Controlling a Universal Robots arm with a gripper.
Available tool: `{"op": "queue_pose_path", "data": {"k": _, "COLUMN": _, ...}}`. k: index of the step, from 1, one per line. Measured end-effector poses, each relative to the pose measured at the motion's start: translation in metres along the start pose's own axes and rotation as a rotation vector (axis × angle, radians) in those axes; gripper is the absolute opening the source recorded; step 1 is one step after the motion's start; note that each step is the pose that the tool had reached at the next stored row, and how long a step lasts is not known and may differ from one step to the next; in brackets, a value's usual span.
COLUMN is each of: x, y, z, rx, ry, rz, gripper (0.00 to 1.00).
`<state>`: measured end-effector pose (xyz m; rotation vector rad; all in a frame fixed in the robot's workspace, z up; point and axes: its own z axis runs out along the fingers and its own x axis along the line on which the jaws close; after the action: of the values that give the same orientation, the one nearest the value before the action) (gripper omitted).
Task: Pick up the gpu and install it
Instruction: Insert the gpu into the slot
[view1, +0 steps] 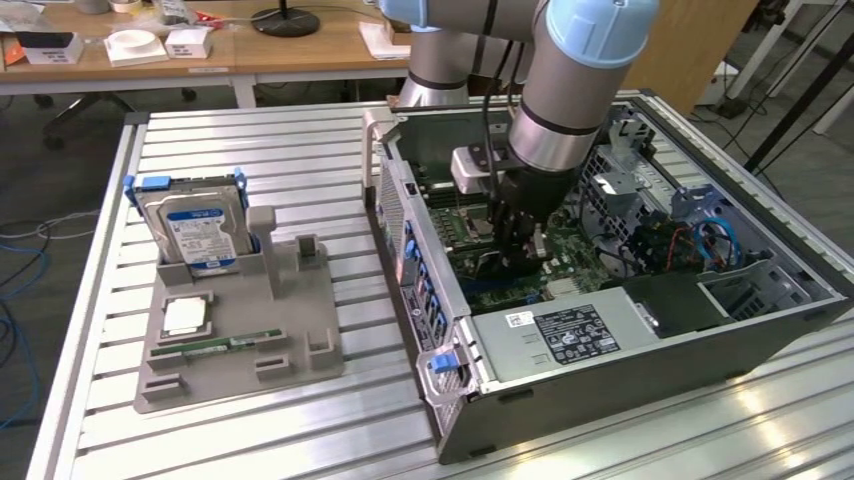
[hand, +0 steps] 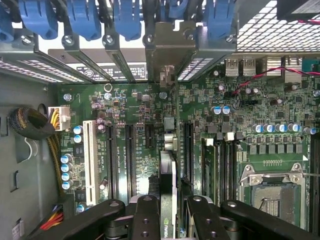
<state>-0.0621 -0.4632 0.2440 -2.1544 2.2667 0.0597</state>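
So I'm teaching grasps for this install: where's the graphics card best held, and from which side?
By its upper long edge, from above, with fingers pinching the two flat faces. The graphics card stands on edge over the motherboard, so that hold leaves its lower edge free to meet a slot. The tool grips it this way.

A robotics lab or workshop: a slatted metal workbench (view1: 267, 150) carries an opened computer case (view1: 601, 340) and a grey parts holder (view1: 240, 340), with cluttered wooden desks (view1: 267, 50) at twelve o'clock.
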Motion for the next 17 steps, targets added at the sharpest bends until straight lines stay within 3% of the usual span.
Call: {"op": "queue_pose_path", "data": {"k": 17, "x": 0.0001, "y": 0.0003, "z": 0.0041, "rx": 0.0001, "ry": -0.0004, "rz": 0.000, "gripper": 0.26}}
